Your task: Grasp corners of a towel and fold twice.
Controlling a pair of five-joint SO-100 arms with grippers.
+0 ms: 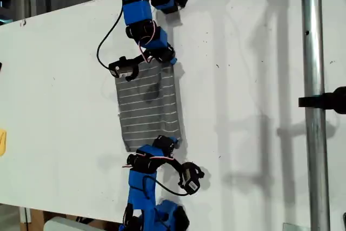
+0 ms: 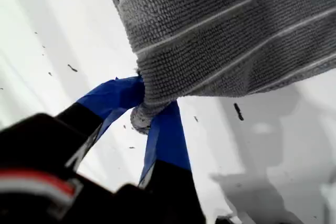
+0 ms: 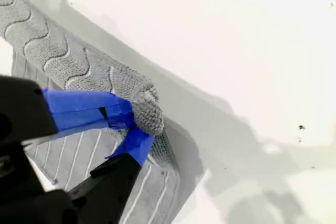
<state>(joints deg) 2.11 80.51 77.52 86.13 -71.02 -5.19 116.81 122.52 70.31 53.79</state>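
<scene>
White table (image 1: 259,79) lies under the towel (image 1: 148,106), stretched between my two arms in the middle of the exterior view. My first gripper (image 2: 149,111) is clamped on one corner (image 2: 140,116) and lifts it. My second gripper (image 3: 137,124) is pinching another corner (image 3: 148,111), which is bunched between its blue fingers (image 3: 84,109).

Our first pincer (image 2: 152,109) is clamped tight on a corner (image 2: 140,120) of the towel (image 2: 226,30); our second pincer (image 3: 132,125) pinches another corner (image 3: 148,109).
</scene>
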